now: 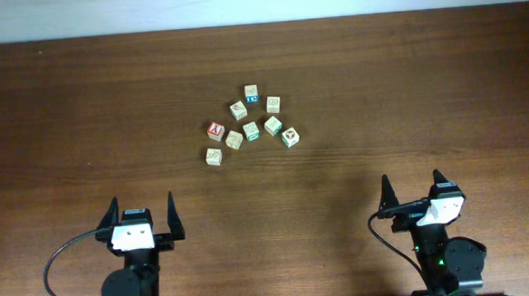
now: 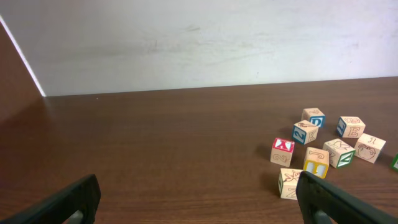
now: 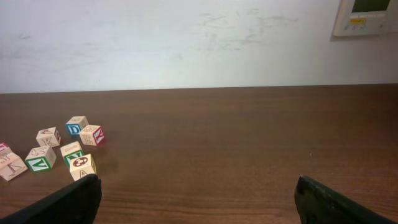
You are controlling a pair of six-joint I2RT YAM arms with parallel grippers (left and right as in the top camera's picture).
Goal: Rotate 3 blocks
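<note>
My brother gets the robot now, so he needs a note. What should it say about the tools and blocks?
The left tool is open and empty at the near edge; the right tool is the same. The blocks sit clustered midway across the table, touching neither tool, among them the yellow-faced block and the dark-marked block. Done: nothing that shows. Left: rotate three blocks.

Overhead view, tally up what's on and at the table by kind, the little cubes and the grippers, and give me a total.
Wooden cubes: 9
Grippers: 2, the left gripper and the right gripper, both with jaws open
Total: 11
</note>
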